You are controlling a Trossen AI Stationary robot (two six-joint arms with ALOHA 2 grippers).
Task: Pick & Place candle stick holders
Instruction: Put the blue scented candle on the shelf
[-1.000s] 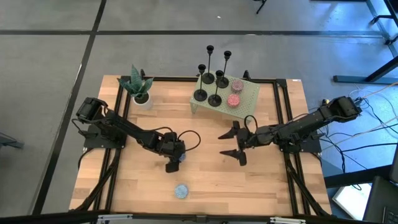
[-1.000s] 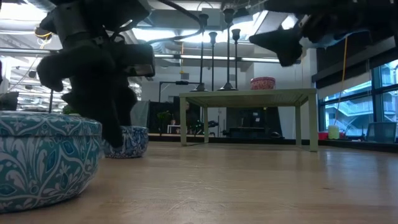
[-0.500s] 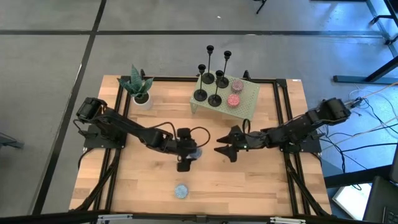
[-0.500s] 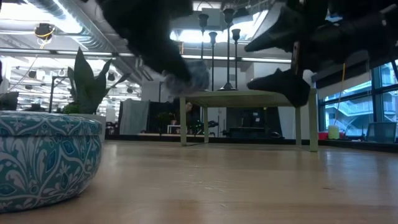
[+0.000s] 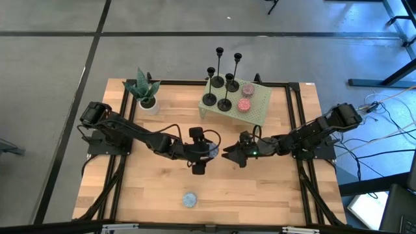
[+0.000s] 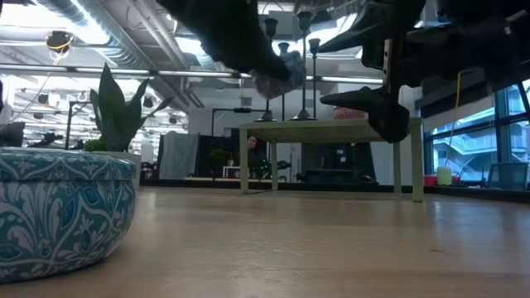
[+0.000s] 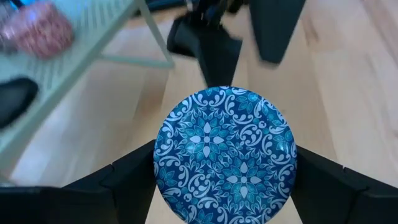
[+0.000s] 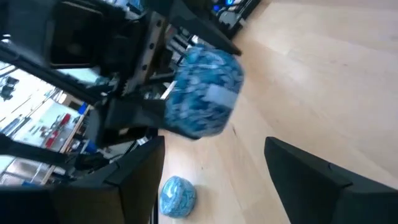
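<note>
Several black candle stick holders (image 5: pixel 224 81) stand by their round bases on a small green table (image 5: pixel 260 107) at the far middle; in the low view the candle stick holders (image 6: pixel 284 70) rise behind the arms. My left gripper (image 5: pixel 205 153) is over the table's middle, shut on a round blue patterned tin (image 7: pixel 225 155). My right gripper (image 5: pixel 229 154) stands open just right of that tin (image 8: pixel 205 99), its fingers on either side of empty air. My left gripper pinches the tin's round side wall (image 7: pixel 163 167) between its two fingers (image 7: pixel 127 177), one on each opposite side. The fingers come from the table's left, slanting down. The tin is lifted clear of the table, its patterned lid facing the wrist camera.
A second blue tin (image 5: pixel 189 199) lies near the table's near edge and fills the low view's left (image 6: pixel 62 207). A potted plant (image 5: pixel 144 91) stands at the far left. Two pink tins (image 5: pixel 246 97) share the green table with the holders.
My left gripper has lifted the blue tin off the table and carried it up and toward the table's right, tipping nearer to level. My right gripper has gone toward the left gripper and a little down, rolling about its own axis.
</note>
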